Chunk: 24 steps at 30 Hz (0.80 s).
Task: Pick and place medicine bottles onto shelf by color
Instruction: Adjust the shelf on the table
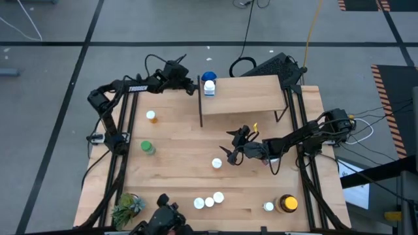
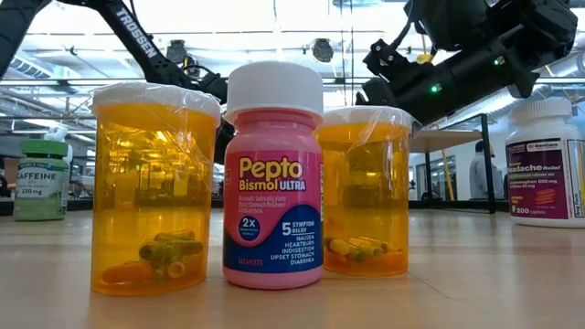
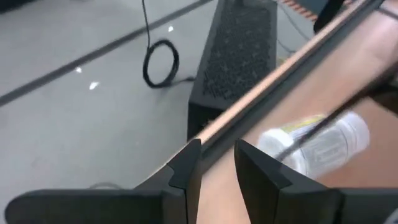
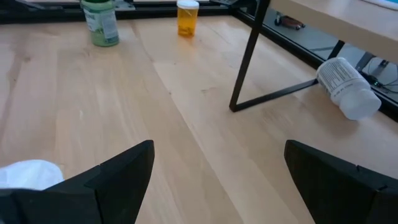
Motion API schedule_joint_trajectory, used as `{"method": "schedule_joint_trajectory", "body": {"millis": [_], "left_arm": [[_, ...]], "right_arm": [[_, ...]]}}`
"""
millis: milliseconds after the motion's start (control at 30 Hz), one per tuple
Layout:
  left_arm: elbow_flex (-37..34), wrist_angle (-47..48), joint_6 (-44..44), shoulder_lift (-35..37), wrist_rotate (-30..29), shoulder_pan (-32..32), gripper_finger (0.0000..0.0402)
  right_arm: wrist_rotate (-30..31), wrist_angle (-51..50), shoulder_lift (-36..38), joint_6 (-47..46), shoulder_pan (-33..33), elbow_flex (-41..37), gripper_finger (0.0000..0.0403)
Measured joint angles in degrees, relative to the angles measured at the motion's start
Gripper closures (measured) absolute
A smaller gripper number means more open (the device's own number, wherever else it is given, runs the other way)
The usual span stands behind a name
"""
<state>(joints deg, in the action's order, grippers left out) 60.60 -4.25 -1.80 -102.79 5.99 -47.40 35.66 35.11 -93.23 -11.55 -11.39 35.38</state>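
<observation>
While most bottles stand on the table, we see one white bottle with a white cap [image 1: 209, 83] at the left end of the shelf [image 1: 251, 94]. From above it seems to stand up, cap on top. In the right wrist view, though, a white bottle [image 4: 348, 87] lies on its side behind the shelf's black leg [image 4: 247, 56], its long side flat on the wood. We cannot tell if these are the same bottle.

Our left gripper [image 1: 193, 83] sits just beside the white-capped bottle, at the shelf's left edge. Its fingers [image 3: 186, 168] are only a little apart and hold nothing.

Our right gripper [image 1: 234, 145] is over the middle of the table, in front of the shelf. Its fingers [image 4: 124, 171] are spread wide and empty. A white-capped bottle [image 1: 217, 163] stands close by it.

Farther out, an orange bottle [image 1: 151, 117] and a green-capped bottle [image 1: 147, 147] stand on the left side. Three white-capped bottles [image 1: 208, 201] stand in a row near the front. A yellow-lidded jar [image 1: 288, 203] and a small plant [image 1: 127, 207] sit at the front corners.
</observation>
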Motion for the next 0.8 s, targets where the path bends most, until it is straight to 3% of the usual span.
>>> {"method": "schedule_joint_trajectory", "body": {"millis": [133,300,567,800], "left_arm": [[-0.33,3.98,-3.21,1.52,2.10,0.63,0.0304],[-3.30,1.75,-8.56,1.50,2.76,1.84,0.0304],[-6.83,-11.16,-10.57,0.34,4.81,4.27,0.0304],[-6.87,-16.50,-11.55,-2.58,4.86,5.52,0.0304]], "right_arm": [[0.00,-0.87,0.00,-0.22,0.01,0.00,0.0046],[0.00,-1.35,0.00,-0.22,-0.02,0.00,0.0046],[0.00,-1.72,0.00,-0.35,-0.36,0.00,0.0046],[0.00,-1.74,0.00,-0.71,-0.36,0.00,0.0046]]}}
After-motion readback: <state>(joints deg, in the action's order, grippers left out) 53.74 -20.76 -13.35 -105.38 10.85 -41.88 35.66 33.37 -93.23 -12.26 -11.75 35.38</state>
